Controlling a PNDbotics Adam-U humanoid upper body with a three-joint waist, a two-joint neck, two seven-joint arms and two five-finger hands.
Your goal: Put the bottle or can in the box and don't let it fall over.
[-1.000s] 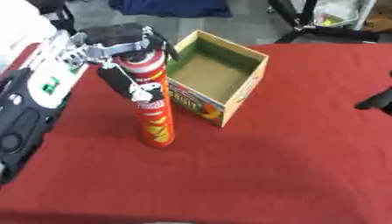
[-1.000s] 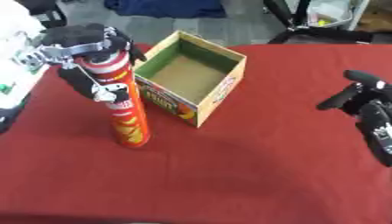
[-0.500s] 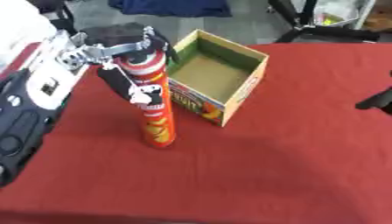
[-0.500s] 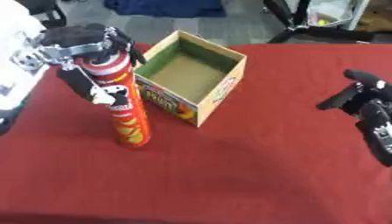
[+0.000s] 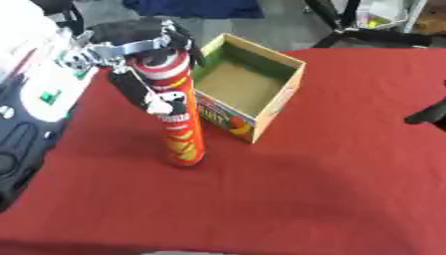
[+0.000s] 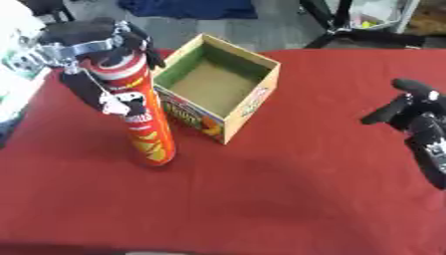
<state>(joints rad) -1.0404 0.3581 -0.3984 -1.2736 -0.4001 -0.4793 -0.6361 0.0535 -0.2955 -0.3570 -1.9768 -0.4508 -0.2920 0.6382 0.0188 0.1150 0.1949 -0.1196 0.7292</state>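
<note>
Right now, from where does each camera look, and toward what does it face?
Left eye view: sits in the robot's head, looking down at the red table; the left hand grips the tall red chip can beside the open cardboard box; the right hand barely shows at the right edge.
Right eye view: same head, slightly to the right, same downward look; the right hand shows more fully, idle.
Both share the can, box, table and left hand.

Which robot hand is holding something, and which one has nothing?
The left hand holds the tall red can by its top, fingers wrapped round it. The right hand, far across the red table, holds nothing.
</note>
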